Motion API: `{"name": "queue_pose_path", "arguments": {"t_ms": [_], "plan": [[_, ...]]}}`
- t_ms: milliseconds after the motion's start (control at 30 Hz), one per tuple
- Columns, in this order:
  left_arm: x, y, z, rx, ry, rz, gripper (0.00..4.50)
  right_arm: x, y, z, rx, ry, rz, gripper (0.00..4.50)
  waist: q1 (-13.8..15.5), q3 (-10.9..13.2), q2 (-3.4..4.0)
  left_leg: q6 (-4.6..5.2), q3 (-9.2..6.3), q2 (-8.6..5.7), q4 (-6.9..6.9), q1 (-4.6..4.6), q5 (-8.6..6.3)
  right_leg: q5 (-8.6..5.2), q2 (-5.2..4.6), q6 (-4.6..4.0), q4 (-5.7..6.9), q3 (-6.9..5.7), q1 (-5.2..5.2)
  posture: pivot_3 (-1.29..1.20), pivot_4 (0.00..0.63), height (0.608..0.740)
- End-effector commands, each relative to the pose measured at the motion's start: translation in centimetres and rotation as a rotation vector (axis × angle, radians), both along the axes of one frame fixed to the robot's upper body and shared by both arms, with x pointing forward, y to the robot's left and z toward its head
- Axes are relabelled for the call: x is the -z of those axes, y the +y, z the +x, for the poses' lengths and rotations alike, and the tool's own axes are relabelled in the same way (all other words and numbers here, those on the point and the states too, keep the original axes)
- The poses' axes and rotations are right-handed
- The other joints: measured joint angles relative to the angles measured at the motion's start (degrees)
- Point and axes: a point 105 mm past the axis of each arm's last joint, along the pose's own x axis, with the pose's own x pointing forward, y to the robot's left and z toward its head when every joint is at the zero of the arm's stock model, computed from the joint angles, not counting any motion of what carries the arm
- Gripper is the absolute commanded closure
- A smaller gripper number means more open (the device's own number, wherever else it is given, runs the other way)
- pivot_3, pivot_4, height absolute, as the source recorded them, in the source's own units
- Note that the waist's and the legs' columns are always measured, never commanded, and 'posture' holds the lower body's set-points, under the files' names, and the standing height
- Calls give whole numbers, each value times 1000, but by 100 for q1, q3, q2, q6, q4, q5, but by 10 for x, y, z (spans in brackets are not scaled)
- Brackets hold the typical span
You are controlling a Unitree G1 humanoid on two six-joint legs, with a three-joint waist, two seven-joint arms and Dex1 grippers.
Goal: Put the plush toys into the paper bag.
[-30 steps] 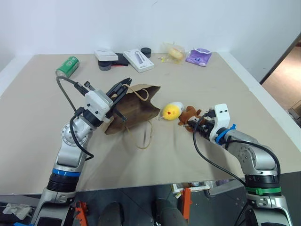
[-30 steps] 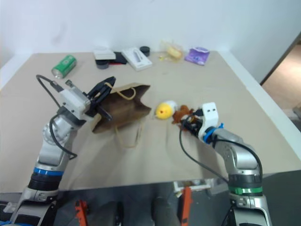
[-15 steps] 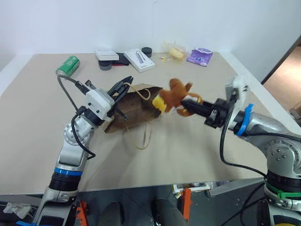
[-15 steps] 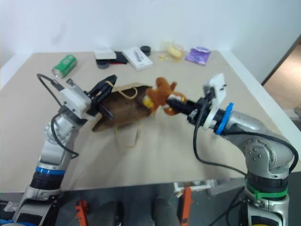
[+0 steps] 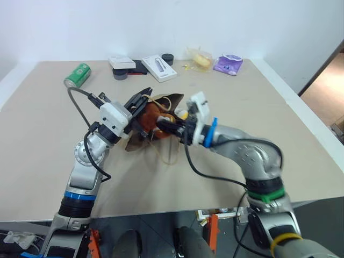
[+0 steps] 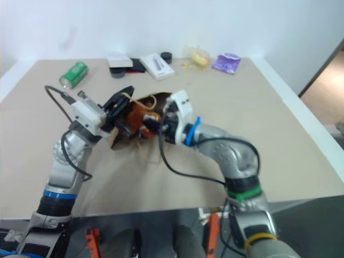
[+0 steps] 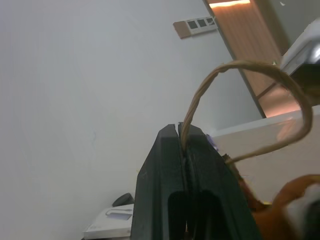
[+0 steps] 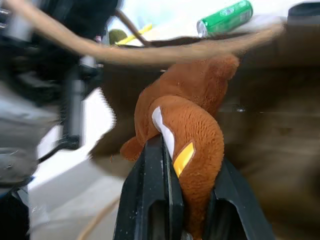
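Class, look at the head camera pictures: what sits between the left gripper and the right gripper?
The brown plush toy at the paper bag's mouth, in the left eye view.

A wide beige bench [image 5: 226,75] carries everything here. The brown paper bag [image 5: 141,141] rests on it near the middle, one cord loop trailing onto the top. Along the far edge sit a green can [image 5: 77,75] on its side, a white box [image 5: 121,62], a flat white tray [image 5: 158,69], a clear-wrapped yellow item [image 5: 200,59] and a purple pouch [image 5: 228,64].
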Motion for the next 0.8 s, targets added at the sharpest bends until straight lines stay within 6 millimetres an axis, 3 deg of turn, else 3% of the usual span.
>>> {"name": "queue_pose_path", "arguments": {"t_ms": [33, 133, 300, 400, 600, 800], "plan": [[-12, 3, -7, -7, -55, -13, 4500, -4, 5, 15, 72, -48, -42, 4378, 1, 0, 0, 0, -2, 0, -1, -2, 0, -1, 0, 1, 0, -1, 0, 0, 150, 740], [-12, 3, -8, -14, -58, -15, 4500, 6, 2, 34, 187, -97, -128, 4378, 12, 0, 0, -3, -6, -1, -7, -6, -3, -9, -1, -2, -1, -5, -3, 0, 150, 740], [-13, 4, -10, -20, -57, -19, 4500, 4, 2, 39, 238, -138, -140, 4378, 9, 0, 0, -4, -5, -4, -8, -14, -5, -13, -6, 1, -3, -5, -9, 0, 150, 740], [-11, 4, -8, -26, -50, -21, 4500, -3, 2, 39, 252, -162, -116, 3035, 7, 0, 0, -4, -6, 0, -8, -11, -5, -13, -2, 2, -2, -6, -9, 0, 150, 740], [-13, 8, -3, -34, -25, -53, 4500, -35, 8, 10, 111, -262, -15, 75, 7, 0, 1, -4, -8, 4, -8, -11, -4, -11, 2, 0, -1, -8, -9, 0, 150, 740], [-22, 21, 9, -73, 20, -129, 4500, -50, -8, -37, -119, -364, -28, 75, 20, 0, 0, -4, -11, -2, -7, -12, -5, -14, -7, 4, -3, -13, -6, 0, 150, 740]]}}
